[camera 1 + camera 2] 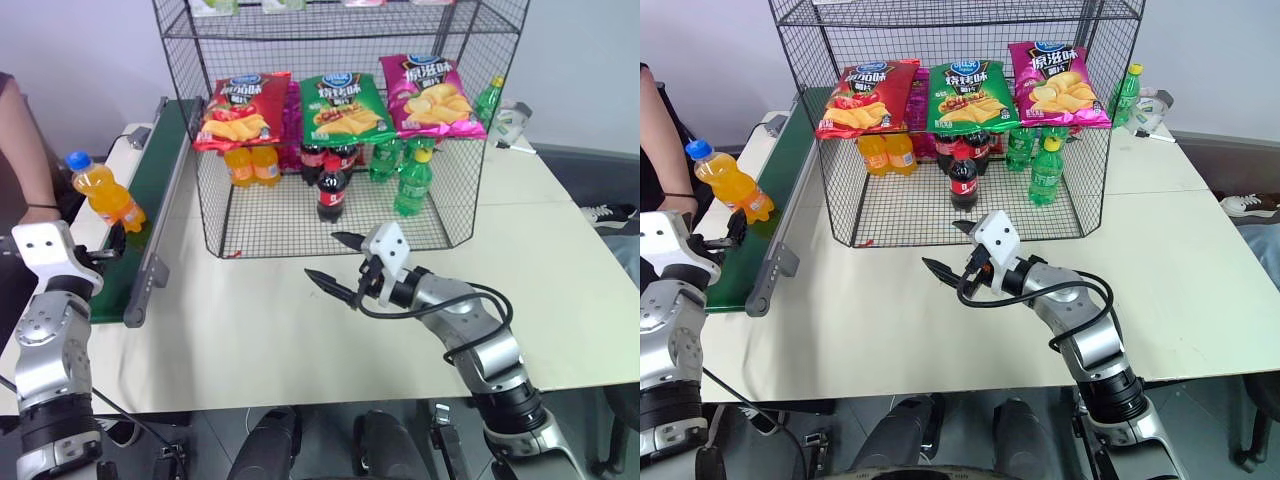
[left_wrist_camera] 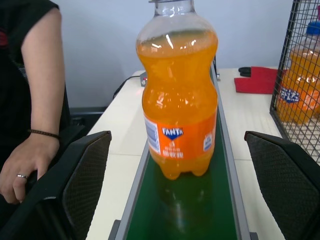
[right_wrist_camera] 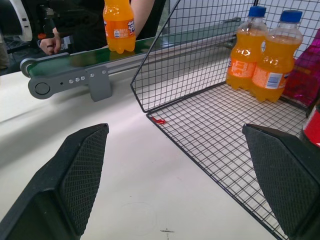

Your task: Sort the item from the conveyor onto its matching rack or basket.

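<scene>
You have three orange soda bottles (image 1: 103, 192), three cola bottles (image 1: 331, 189), three green bottles (image 1: 412, 184) and three crisp bags (image 1: 341, 105).

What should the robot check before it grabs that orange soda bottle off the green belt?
1. Orange soda bottle upright on the conveyor: ok.
2. Left hand open wide enough: ok.
3. Bottle lined up between the fingers: ok.
4. Fingers already beside the bottle: not ok, it stands beyond them.
5. Person's hand clear of the belt: ok, it rests beside it.
6. Room in the rack next to the orange bottles: ok.
</scene>
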